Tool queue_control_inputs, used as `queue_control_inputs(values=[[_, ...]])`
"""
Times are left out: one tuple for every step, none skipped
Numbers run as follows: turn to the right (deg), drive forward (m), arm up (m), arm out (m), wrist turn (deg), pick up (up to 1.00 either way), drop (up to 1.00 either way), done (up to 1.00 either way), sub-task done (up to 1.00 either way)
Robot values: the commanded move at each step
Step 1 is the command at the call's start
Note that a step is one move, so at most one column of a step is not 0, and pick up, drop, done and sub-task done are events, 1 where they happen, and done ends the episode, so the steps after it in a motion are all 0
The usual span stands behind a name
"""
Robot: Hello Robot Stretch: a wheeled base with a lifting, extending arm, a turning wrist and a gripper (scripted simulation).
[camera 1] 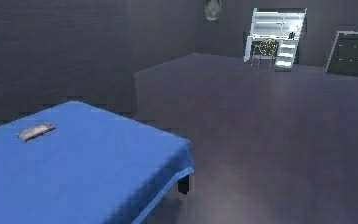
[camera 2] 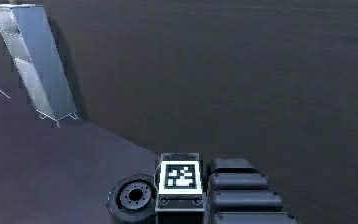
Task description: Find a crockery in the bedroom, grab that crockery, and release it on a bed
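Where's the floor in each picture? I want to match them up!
Forward view: the floor fills the middle and right, beyond the blue bed.
Arm side view: the floor lies lower left, under a tall pale shelf.
Shared landmark: none clear; the shelf unit at the forward view's upper right is a different, wider one.

The arm lay low at the arm side view's bottom; the tool's dark body sat beside its white marker.

Premises were a domestic bedroom: a bed under a blue cover, with a white shelf unit and a dark cabinet standing well beyond it.
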Motion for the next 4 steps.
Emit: queue_control_inputs(values=[[18.0, 0.00, 0.00, 0.00, 0.0, 0.00, 0.00, 0.00, 0.00], [-45.0, 0.00, 0.00, 0.00, 0.0, 0.00, 0.00, 0.00, 0.00], [-45.0, 0.00, 0.00, 0.00, 0.0, 0.00, 0.00, 0.00, 0.00], [-45.0, 0.00, 0.00, 0.00, 0.0, 0.00, 0.00, 0.00, 0.00]])
